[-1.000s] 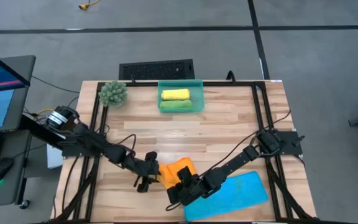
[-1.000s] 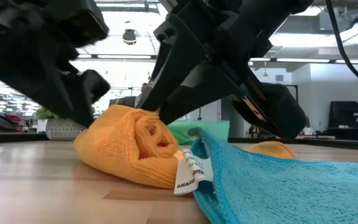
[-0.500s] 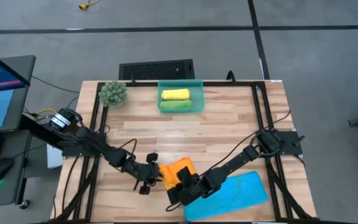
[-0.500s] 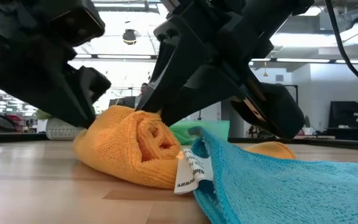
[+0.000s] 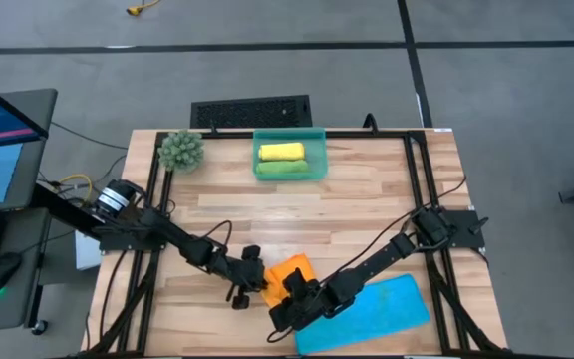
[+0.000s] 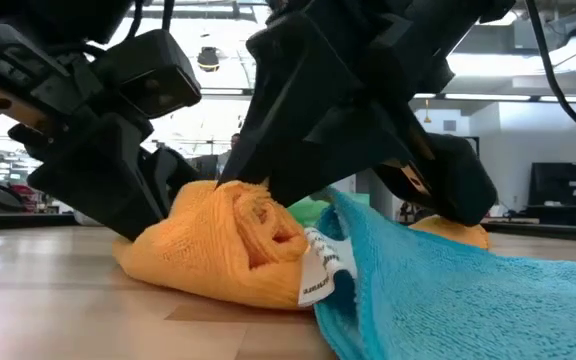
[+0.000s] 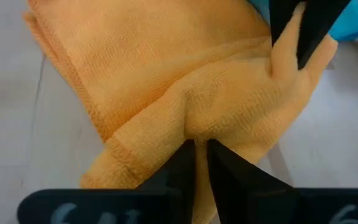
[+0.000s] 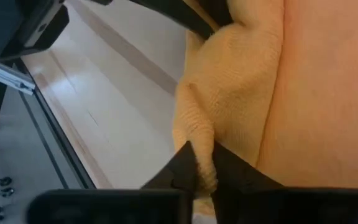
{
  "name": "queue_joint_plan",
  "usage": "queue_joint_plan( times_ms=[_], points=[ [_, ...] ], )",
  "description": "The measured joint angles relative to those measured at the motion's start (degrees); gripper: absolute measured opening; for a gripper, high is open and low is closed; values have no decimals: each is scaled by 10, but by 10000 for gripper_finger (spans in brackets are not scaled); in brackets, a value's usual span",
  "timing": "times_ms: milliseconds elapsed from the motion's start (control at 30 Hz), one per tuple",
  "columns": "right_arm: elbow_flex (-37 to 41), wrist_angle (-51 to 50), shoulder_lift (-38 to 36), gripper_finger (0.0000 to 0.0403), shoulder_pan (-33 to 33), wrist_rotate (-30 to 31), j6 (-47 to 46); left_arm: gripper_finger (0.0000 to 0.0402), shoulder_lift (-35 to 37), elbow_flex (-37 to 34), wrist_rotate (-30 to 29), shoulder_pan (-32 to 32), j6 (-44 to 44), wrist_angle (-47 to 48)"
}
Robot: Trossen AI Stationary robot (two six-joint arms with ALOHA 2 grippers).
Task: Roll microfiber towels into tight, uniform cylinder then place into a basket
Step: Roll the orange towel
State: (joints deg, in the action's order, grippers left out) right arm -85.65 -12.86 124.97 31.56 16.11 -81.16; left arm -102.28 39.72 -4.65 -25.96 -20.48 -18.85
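The orange towel (image 5: 289, 273) lies partly rolled on the table near its front edge, and its spiral end faces the low view (image 6: 253, 240). My left gripper (image 5: 255, 282) is at its left side, shut on it. My right gripper (image 5: 285, 302) is at its near right side, also shut on it. The bright blue towel (image 5: 372, 311) lies flat to the right, with its edge (image 6: 368, 250) up against the orange roll. The teal basket (image 5: 317, 150) stands at the far edge and holds a yellow roll (image 5: 280, 151) and a green roll (image 5: 280, 168). My left gripper pinches a raised fold of the orange towel (image 7: 197, 127) between its two fingers, on the roll's left side. The fingers come slanting down from the table's left. The towel rests on the table. My right gripper pinches a bunched fold of the orange towel (image 8: 197, 134) between its two fingers, at the roll's near end. It comes slanting down from the table's right. The towel stays on the table, slack.
A spiky green plant ball (image 5: 180, 150) sits at the far left corner. A black keyboard-like grille (image 5: 250, 111) lies behind the basket. Dark frame rails (image 5: 427, 199) run along the table's edges. Bare wood lies between the basket and the towels.
My left gripper has moved toward the table's right, into the orange towel. The orange roll has been pushed a little to the right and bunched up narrower, against the blue towel's edge, which has risen.
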Motion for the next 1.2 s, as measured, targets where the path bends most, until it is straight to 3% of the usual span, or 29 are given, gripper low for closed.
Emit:
queue_joint_plan(
  times_ms=[300,433,633,800,1000,1200],
  points=[
    [0,-1,0,178,-12,-13,19,31,-3,9,-3,-1,-3,26],
    [0,-27,-21,213,-22,-11,36,31,-2,10,-24,-2,-37,60],
    [0,-135,-75,225,-25,53,37,31,-2,9,-34,-3,-89,79],
    [0,-242,-100,224,-24,43,-45,31,-2,9,-42,-5,-107,82],
    [-1,-227,-87,223,-11,-25,-78,31,-3,7,-39,-5,-110,75],
    [-1,-214,-84,223,-2,-30,-28,31,-3,7,-40,-4,-149,77]
  ],
)
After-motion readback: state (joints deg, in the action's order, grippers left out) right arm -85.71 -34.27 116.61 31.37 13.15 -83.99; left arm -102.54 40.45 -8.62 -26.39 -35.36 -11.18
